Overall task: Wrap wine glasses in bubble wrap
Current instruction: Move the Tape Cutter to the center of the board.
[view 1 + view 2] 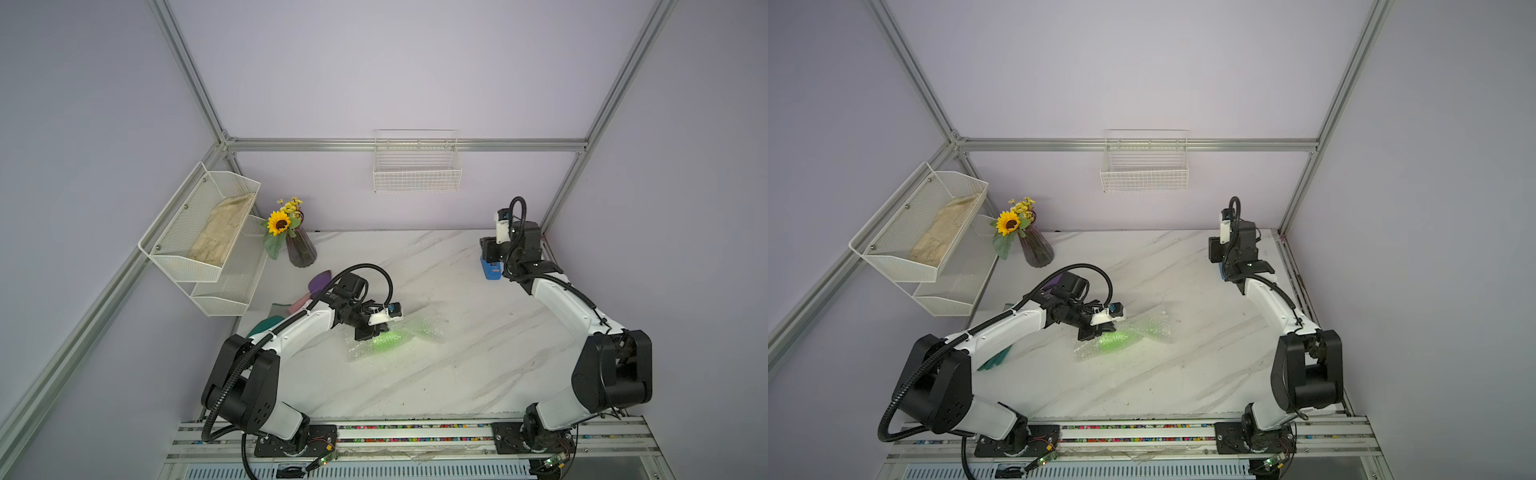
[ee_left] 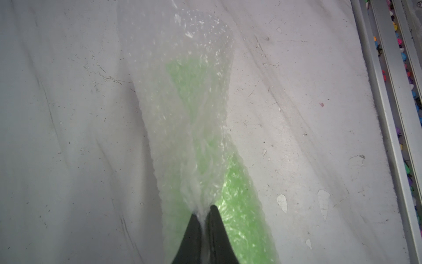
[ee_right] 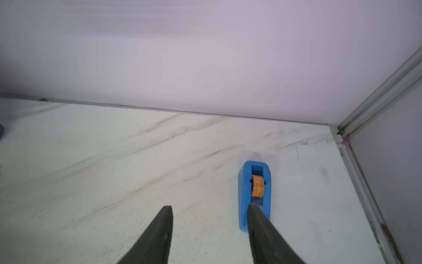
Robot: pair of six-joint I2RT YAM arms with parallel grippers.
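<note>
Here, on the scuffed marble tabletop (image 1: 457,374), left fingers (image 2: 190,240) pinch bubble wrap (image 2: 182,128); right fingers (image 3: 157,235) spread.

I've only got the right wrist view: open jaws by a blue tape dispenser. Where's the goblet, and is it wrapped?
Observer: The green goblet lies on its side in the middle of the marble table, inside the bubble wrap.
Operator: Left gripper holding anything?
Observer: The left gripper is shut, pinching a gathered fold of the wrap.
Operator: Anything beside that arm?
Observer: A purple vase with a sunflower stands behind it, near the back wall.
</note>
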